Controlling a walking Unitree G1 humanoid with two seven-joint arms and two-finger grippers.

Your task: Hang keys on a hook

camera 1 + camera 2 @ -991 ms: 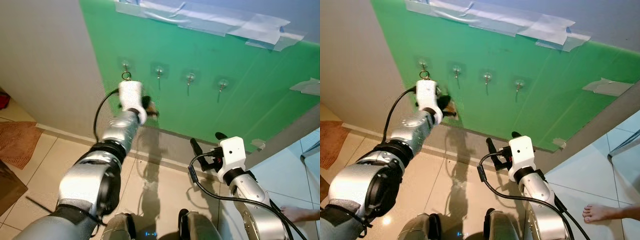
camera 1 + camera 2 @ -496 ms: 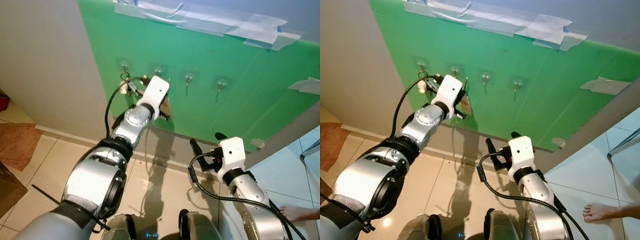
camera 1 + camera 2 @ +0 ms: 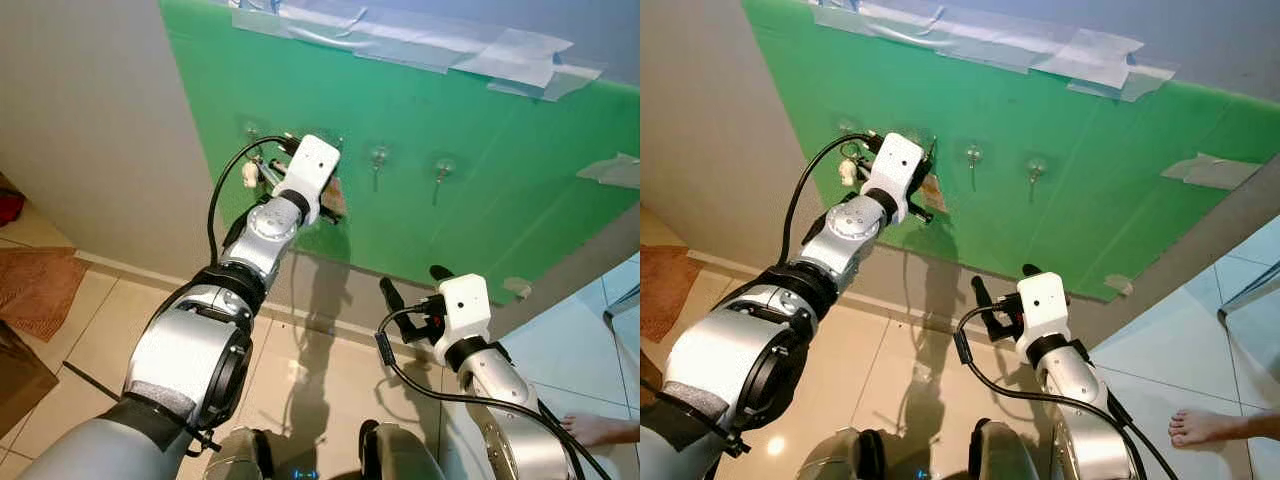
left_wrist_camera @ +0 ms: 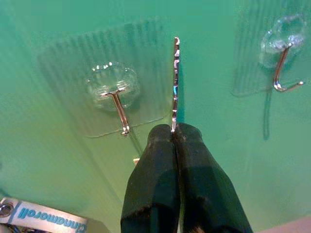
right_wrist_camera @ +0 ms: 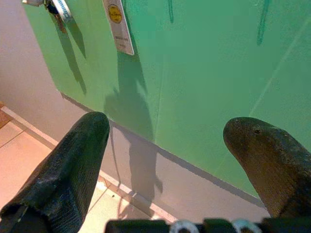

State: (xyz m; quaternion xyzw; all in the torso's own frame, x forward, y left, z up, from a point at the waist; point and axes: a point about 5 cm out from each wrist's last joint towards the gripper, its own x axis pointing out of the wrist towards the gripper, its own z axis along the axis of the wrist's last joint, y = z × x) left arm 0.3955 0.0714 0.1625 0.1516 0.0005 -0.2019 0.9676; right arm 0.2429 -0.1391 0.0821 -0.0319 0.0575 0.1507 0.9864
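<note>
Keys (image 4: pixel 175 82) now being pinched edge-on between the closed fingertips of the left gripper (image 4: pixel 173 130), swung across from the leftmost hook in the last second and pressing up near the green board (image 3: pixel 480 210); ring seemingly not yet over anything. Nearest hook (image 4: pixel 118 108) sitting just beside the fingertips, another hook (image 4: pixel 281 68) farther off on the opposite side. Right gripper (image 5: pixel 170 145) hanging spread wide, holding nothing.

Head eyes overlook the green board (image 3: pixel 480 180); wrist cameras face it closer.

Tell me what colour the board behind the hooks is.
Green; the board shows best in the left eye view, hooks stuck across it.
</note>
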